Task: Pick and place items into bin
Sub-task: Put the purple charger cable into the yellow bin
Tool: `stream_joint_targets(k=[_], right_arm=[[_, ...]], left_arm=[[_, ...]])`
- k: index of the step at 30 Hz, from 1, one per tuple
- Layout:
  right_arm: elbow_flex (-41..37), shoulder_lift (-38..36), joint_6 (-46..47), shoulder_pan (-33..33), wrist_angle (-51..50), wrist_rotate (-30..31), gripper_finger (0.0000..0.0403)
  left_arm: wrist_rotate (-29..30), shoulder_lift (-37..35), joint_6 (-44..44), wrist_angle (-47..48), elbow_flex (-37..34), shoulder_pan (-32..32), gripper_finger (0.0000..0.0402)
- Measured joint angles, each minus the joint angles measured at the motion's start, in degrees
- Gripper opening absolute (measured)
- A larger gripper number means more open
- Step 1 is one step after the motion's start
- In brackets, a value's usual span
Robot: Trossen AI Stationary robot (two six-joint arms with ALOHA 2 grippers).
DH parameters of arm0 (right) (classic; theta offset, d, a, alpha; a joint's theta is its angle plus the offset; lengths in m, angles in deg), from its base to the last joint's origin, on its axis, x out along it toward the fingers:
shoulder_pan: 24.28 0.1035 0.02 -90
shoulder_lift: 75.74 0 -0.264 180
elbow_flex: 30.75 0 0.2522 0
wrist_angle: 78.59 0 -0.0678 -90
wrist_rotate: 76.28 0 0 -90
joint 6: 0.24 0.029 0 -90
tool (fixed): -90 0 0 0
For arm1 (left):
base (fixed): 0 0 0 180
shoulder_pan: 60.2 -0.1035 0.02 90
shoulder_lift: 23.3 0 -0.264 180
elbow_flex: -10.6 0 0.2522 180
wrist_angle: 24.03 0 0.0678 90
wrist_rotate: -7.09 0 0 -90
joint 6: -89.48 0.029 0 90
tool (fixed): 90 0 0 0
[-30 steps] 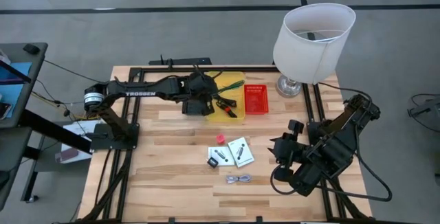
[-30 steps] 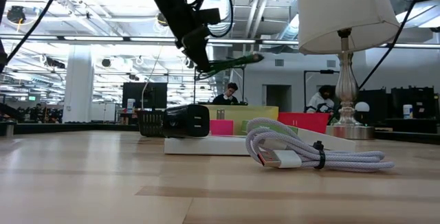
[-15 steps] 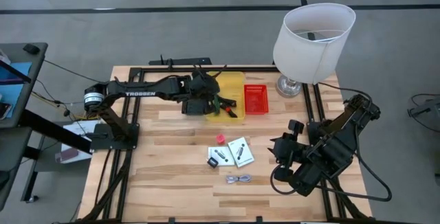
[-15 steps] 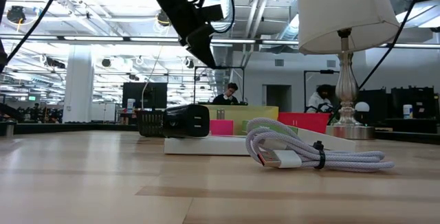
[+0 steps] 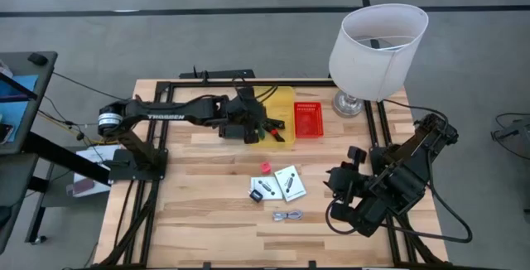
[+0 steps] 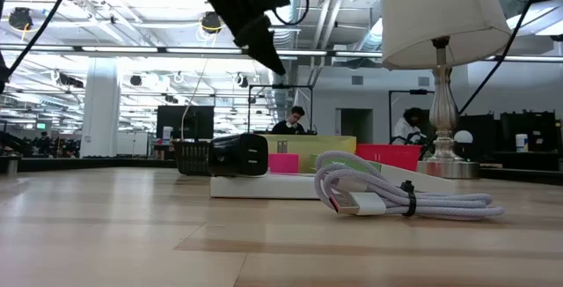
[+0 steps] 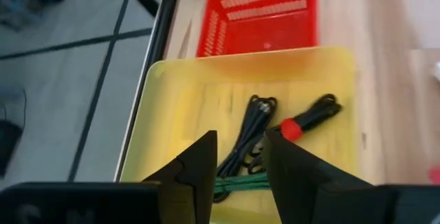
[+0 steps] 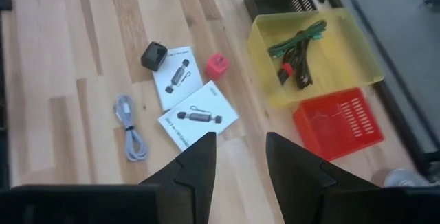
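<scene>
My left gripper [image 5: 258,127] hangs open over the left part of the yellow bin [image 5: 284,98], holding nothing. In the left wrist view the bundled green cable [image 7: 237,181] and the bundled black cable with a red tie lie on the bin's floor [image 7: 185,107] below the fingers. The pink-red cube [image 5: 265,167], two white cards [image 5: 290,182] and the silver cable [image 5: 287,216] lie on the table nearer the front. My right gripper [image 5: 331,180] waits open at the table's right side, above the wood.
A red basket [image 5: 308,119] stands right of the yellow bin, and the white lamp [image 5: 377,42] at the far right corner. A small black adapter [image 8: 153,56] sits by the left card. Bare wood shows across the table's left and near parts.
My left gripper has let go of the bundled green cable, which it held in the air over the bin a second ago; the cable has dropped into the yellow bin. The gripper has since risen a little above the bin.
</scene>
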Motion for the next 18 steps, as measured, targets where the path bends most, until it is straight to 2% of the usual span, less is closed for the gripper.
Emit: stream_joint_targets(k=[9, 18], right_arm=[[0.0, 4.81, 4.28, -0.52, -0.18, -0.28, 0.013], [-0.02, 16.99, 5.59, -1.4, 0.07, 0.22, 0.0189]], left_arm=[[-0.12, -7.86, -2.69, 9.94, 0.02, 6.5, 0.0112], [-6.05, -19.43, -8.75, 18.31, 0.02, 12.89, 0.0112]])
